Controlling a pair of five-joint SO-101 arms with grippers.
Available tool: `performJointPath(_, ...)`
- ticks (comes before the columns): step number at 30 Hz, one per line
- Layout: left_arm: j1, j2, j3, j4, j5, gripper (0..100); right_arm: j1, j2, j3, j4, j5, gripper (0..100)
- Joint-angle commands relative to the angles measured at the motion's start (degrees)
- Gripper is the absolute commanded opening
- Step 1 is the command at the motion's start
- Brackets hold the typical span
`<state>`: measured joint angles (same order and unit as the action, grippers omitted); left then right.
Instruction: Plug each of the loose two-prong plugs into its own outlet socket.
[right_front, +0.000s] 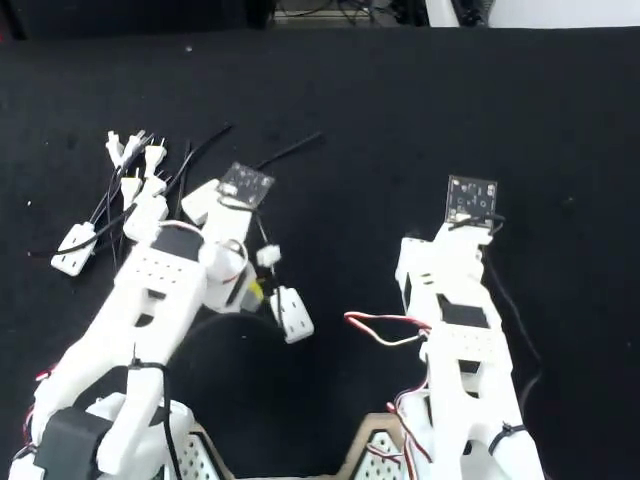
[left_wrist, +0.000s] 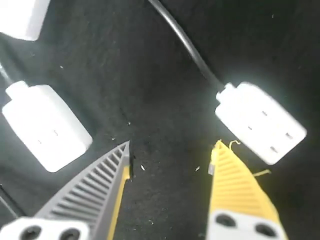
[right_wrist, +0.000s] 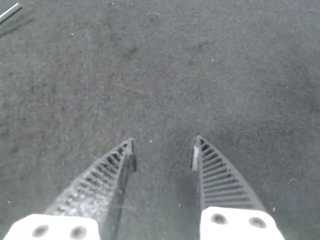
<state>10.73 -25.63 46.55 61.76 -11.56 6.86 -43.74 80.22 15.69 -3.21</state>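
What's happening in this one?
Nothing is held yet. The left gripper hangs open above the black cloth, between two white outlet sockets, touching neither. The right gripper is open too, over bare cloth. The loose plugs lie tangled beyond the left arm, unplugged.

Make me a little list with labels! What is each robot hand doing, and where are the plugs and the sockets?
plugs: lying in a bunch with their cords on the robot's left
outlet socket: white, on a black cord, slots empty
other outlet socket: white, slots empty
left end effector: open, holding nothing, between those two sockets
right end effector: open, holding nothing, over bare black table
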Motion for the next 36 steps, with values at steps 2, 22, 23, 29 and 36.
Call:
performJointPath(2,5.5,-1.1,5.7,-8.4,4.0,26,0.6,-1.9,-4.2,-0.9,0.3,17.0)
performJointPath(22,11.9,-1.0,-1.9,-17.2,14.9,26,3.0,-1.6,-4.2,-1.0,0.2,17.0)
performJointPath(23,10.6,-1.0,-2.9,-17.3,14.9,26,3.0,-1.6,-4.2,-1.0,0.2,17.0)
performJointPath(29,3.9,-0.3,-4.0,-27.7,21.0,26,3.0,-1.6,-4.2,-1.0,0.2,17.0)
performJointPath(36,4.1,21.2,-11.0,-32.1,22.5,26,3.0,-1.5,-4.2,-1.0,0.2,17.0)
